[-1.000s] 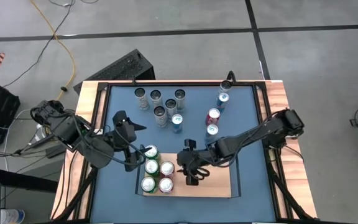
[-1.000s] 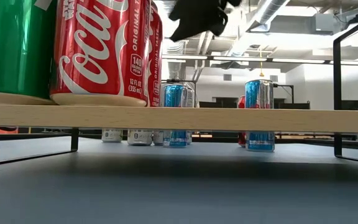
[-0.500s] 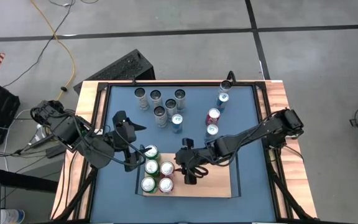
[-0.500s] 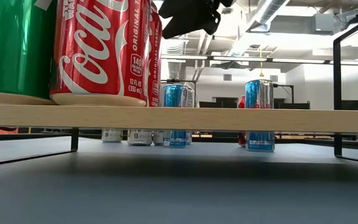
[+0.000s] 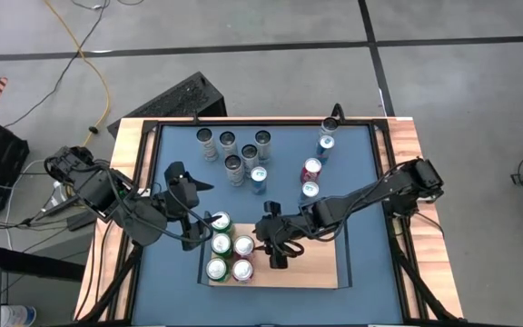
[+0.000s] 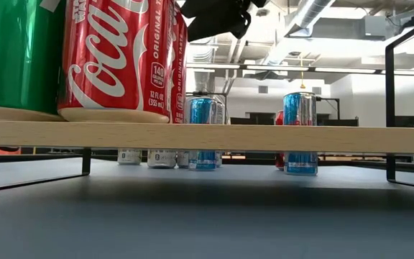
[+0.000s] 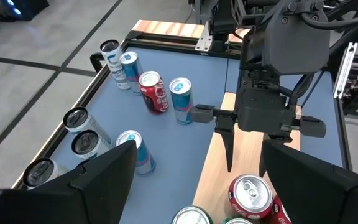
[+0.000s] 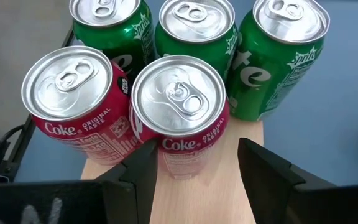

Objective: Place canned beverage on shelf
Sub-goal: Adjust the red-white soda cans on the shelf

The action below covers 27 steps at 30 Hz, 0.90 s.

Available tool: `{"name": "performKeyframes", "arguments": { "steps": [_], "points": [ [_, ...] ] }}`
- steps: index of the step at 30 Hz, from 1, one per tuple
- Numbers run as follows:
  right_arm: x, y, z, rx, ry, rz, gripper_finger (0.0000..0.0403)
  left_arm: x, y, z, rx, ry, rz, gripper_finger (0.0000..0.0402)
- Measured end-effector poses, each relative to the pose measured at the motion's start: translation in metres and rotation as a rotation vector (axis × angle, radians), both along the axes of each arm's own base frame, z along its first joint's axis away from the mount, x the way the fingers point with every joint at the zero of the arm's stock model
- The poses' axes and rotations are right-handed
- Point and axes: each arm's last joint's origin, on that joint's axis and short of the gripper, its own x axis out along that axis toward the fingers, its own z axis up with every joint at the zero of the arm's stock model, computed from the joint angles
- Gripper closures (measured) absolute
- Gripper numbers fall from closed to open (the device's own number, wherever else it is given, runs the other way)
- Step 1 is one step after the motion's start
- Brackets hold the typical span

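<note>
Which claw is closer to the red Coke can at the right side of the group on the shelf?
The right claw. It hangs open just beside that Coke can, over the shelf. The left claw sits on the cluster's far side, by a green can.

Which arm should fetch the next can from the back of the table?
Probably right. The right hand hangs open and empty over the light-wood shelf board, in line with the loose red and blue cans. The left hand is open beside the shelved green can.

Bright, even overhead light; soft shadows, nearest cans blurred.
</note>
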Motion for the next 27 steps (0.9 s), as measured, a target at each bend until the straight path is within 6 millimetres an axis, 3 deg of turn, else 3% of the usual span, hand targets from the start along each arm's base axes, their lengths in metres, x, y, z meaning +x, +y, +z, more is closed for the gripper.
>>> {"name": "performKeyframes", "arguments": {
  "steps": [22, 27],
  "points": [
    [0.006, 0.003, -0.007, 0.019, -0.003, 0.048, 0.0198, 0.0, 0.0, 0.0, -0.009, -0.004, 0.006, 0.0069],
    [-0.005, -0.001, 0.004, -0.003, 0.014, 0.029, 0.0198, 0.001, 0.0, 0.001, -0.015, -0.017, 0.009, 0.0069]
  ]
}}
